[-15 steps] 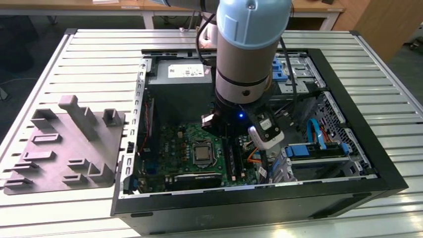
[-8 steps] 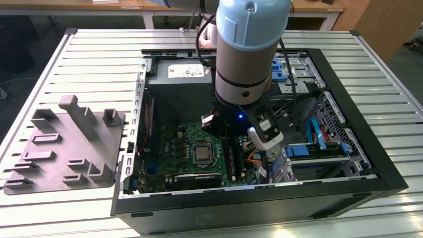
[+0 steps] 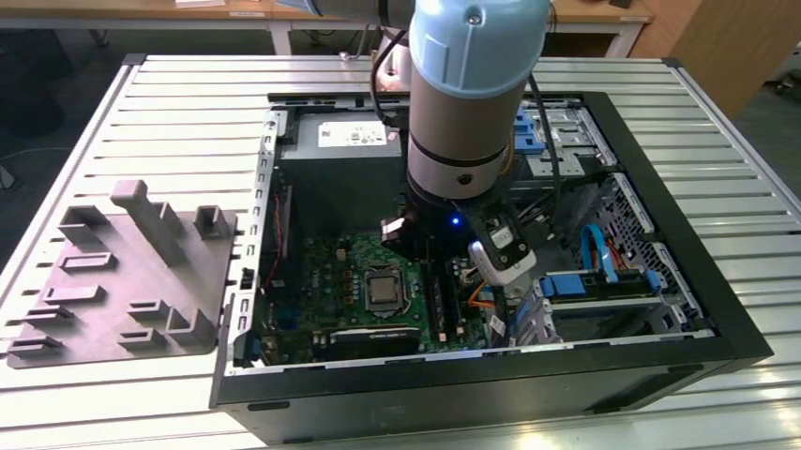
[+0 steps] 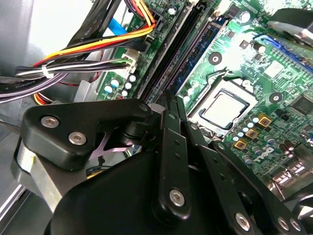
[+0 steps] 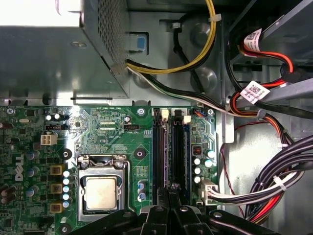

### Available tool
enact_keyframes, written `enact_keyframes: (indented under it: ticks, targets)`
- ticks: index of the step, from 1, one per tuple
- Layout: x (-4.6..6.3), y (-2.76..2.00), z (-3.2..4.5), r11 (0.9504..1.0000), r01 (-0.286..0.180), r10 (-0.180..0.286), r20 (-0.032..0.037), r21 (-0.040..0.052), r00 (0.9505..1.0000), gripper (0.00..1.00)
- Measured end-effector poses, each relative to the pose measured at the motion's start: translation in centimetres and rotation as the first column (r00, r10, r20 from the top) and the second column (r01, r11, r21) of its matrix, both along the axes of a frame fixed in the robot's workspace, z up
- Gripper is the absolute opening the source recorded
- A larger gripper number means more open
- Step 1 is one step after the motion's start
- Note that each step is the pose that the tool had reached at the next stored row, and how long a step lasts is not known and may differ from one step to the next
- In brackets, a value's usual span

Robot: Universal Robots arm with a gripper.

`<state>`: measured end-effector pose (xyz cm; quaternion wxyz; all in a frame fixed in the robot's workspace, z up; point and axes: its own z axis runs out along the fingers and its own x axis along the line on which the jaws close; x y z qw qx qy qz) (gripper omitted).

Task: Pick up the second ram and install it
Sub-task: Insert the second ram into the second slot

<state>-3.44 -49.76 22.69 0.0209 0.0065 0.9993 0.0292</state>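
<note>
Pincer (image 4: 168,98) narrow, my fingers (image 4: 166,127) nearly meeting, nothing visible between. Second ram (image 4: 205,46) (bluish strip, I judge) stands on edge beside slot rails (image 4: 168,54), on processor socket (image 4: 222,110) side, just past my tips. Light, stiff, brittle: grip flat faces mid-length, avoid contacts. Long axis follows rails.

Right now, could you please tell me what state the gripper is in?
Gripper: closed, tips down at the black memory slots; whether anything is pinched between them cannot be told.
</note>
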Motion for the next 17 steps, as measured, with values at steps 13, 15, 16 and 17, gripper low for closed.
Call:
enact_keyframes:
  ticks: [13, 15, 16, 17]
  targets:
    - [-0.10, 0.00, -0.24, 1.0000, 0.000, 0.000, -0.0001, -0.0004, 1.0000, 0.11]
    - [-0.14, 0.03, -0.28, 1.0000, 0.000, 0.000, -0.0001, -0.0005, 1.0000, 0.11]
    - [-0.15, 0.04, -0.29, 1.0000, 0.000, 0.000, -0.0001, -0.0004, 1.0000, 0.11]
    - [-0.15, 0.04, -0.31, 1.0000, 0.000, 0.000, -0.0001, -0.0005, 1.0000, 0.11]
